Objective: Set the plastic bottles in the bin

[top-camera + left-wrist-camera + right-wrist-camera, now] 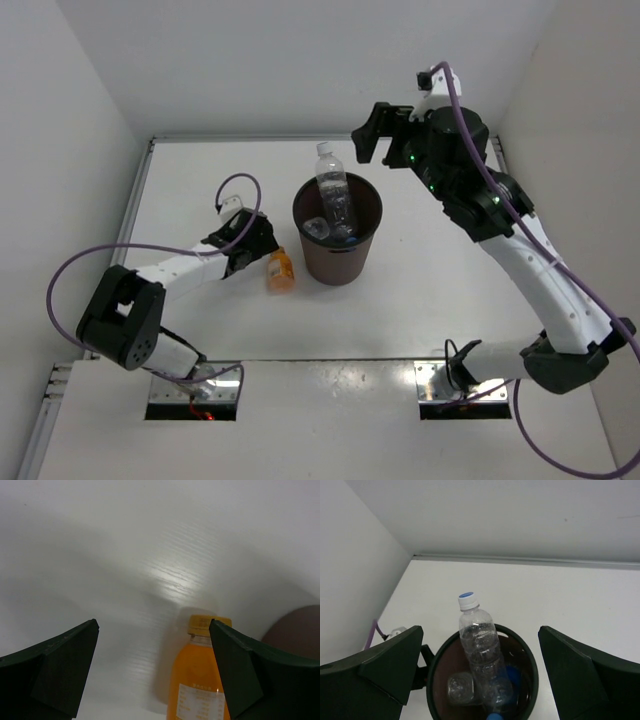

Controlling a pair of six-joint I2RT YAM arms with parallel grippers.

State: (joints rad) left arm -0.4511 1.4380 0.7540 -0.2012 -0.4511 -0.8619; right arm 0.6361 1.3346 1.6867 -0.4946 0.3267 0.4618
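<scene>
Beside the bin (335,268), the orange bottle (281,270) lies flat, the left gripper (152,665) spread wide, seemingly to straddle it. Above the bin, the right gripper (372,138) hangs with jaws apart; other bottles (479,640) rest inside.

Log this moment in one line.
left pincer open by orange bottle | right pincer open, raised above bin | clear bottles in bin

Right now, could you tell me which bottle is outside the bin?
The short orange bottle: it rests on the table beside the bin, by the left gripper, while the others are inside the bin.
</scene>
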